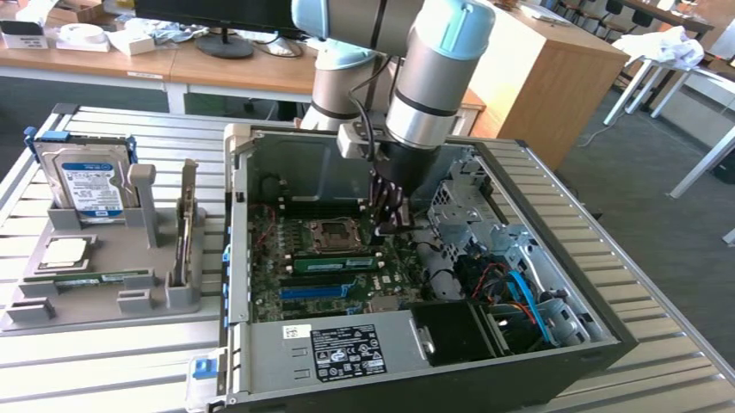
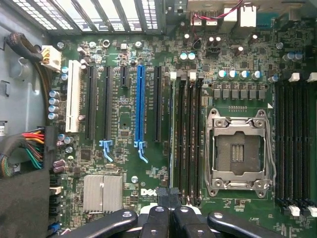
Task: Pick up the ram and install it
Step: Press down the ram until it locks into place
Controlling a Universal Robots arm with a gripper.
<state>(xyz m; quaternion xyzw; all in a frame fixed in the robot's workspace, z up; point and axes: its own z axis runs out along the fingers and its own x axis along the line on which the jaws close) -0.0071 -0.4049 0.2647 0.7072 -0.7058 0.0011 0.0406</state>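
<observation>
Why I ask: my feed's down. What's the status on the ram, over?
Gripper shut, low inside the case by the CPU socket. Ram upright beside that socket, looks seated; contact unclear. Cables lie apart from the memory slots.

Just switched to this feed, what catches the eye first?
The arm reaches down into the open computer case, its shut gripper low over the motherboard's memory slots beside the empty processor socket. On the exterior view's left, a blue-labelled hard drive stands in a grey holder.
</observation>
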